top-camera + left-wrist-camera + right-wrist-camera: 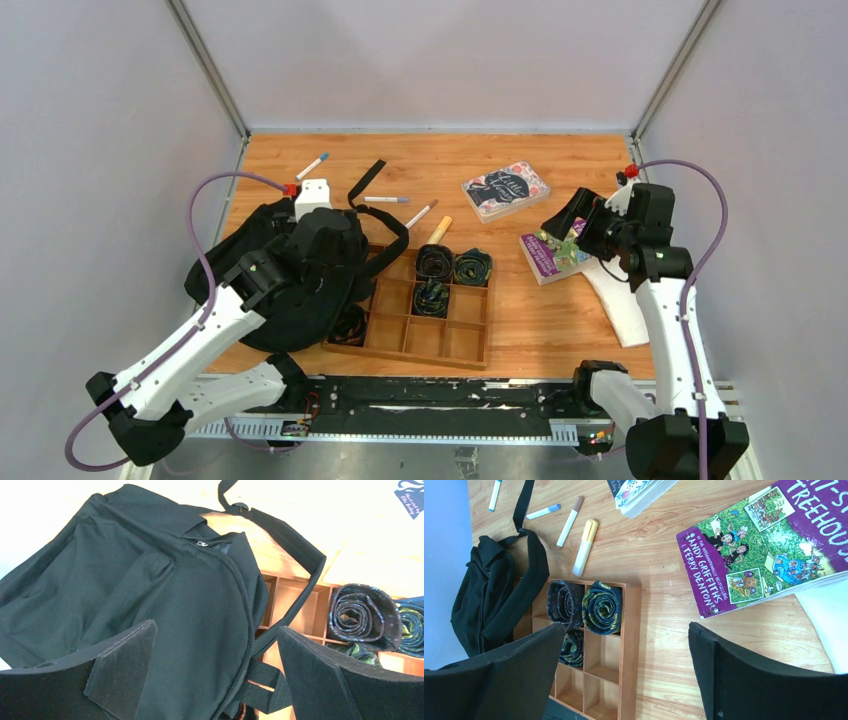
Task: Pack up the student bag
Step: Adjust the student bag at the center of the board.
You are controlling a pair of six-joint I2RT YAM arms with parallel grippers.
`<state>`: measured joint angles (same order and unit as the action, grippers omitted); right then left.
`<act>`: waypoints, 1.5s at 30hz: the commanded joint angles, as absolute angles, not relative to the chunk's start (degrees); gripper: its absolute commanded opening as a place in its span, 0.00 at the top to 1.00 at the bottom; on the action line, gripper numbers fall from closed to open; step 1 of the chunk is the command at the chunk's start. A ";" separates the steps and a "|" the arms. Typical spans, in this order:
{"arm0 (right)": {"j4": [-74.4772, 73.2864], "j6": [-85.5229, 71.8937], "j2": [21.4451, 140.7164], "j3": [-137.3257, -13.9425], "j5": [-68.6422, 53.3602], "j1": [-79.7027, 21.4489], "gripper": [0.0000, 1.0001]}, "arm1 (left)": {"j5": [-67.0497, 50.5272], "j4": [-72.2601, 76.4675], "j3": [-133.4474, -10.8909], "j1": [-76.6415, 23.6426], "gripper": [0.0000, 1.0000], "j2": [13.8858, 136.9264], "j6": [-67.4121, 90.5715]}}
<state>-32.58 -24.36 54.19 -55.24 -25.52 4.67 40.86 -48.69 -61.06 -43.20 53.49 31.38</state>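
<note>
Matt black cloth student bag (150,580); smooth wooden tray (629,645).

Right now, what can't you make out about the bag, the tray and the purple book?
Student bag: its inside, left wrist view, the fabric covers it.
Wooden tray: left compartments, top view, the bag lies over them.
Purple book: full title, right wrist view, cut off by the frame edge.

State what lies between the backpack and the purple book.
Top view: from the backpack, the wooden tray holding rolled ties, then bare tabletop to the purple book.
</note>
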 commanded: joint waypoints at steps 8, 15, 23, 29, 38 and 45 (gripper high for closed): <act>-31.38 -23.13 55.99 -56.11 -27.07 5.14 0.01 | 38.22 -44.24 -61.37 -42.89 0.00 51.89 30.14; -30.98 -22.95 55.66 -55.15 -27.23 4.89 0.01 | 35.38 -44.37 -60.14 -42.89 0.00 52.77 29.12; -29.62 -23.86 55.84 -53.51 -27.89 4.03 0.01 | 26.60 -44.17 -53.81 -42.89 0.00 56.05 29.87; -26.77 -26.23 56.93 -51.70 -28.30 2.79 0.02 | 31.12 -46.47 -53.68 -42.55 0.02 64.15 33.73; -26.89 -27.39 57.51 -51.10 -26.13 1.76 0.06 | 29.71 -46.89 -52.13 -38.01 0.42 67.06 35.23; -27.06 -27.72 57.43 -50.76 -26.82 1.67 0.07 | 28.11 -51.65 -60.20 -34.31 0.94 59.89 28.71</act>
<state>-27.70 -27.20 58.33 -51.42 -26.87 2.59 27.99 -48.56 -53.71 -36.14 64.82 32.86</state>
